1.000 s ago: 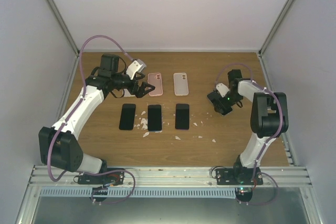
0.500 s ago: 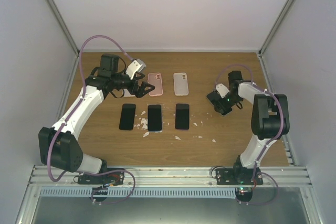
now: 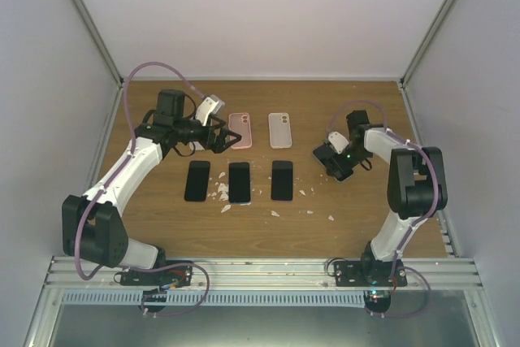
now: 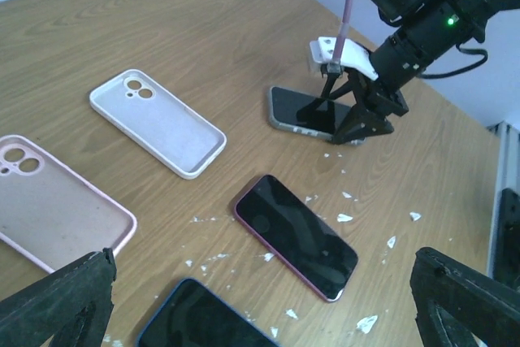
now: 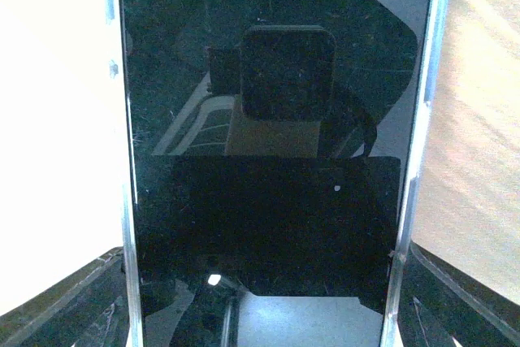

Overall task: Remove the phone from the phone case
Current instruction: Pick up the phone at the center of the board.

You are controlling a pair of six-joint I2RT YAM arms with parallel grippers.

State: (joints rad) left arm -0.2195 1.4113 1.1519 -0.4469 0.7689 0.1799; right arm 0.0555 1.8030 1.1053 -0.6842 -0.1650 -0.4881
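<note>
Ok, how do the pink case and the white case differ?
The pink case is pale pink, the white case off-white. The pink case lies right beside the open left tool; the white case sits farther from it. Both lie flat, empty, hollow side up, camera cutouts at the far end.

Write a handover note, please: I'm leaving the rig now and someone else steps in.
Left claw: open, empty, hovering by the pink case.
Right claw: jaws astride the fourth phone at the right; grip unclear.
Done: three bare phones lie in a row; pink case and white case lie empty.
Left: the fourth phone looks cased; take it out.
</note>
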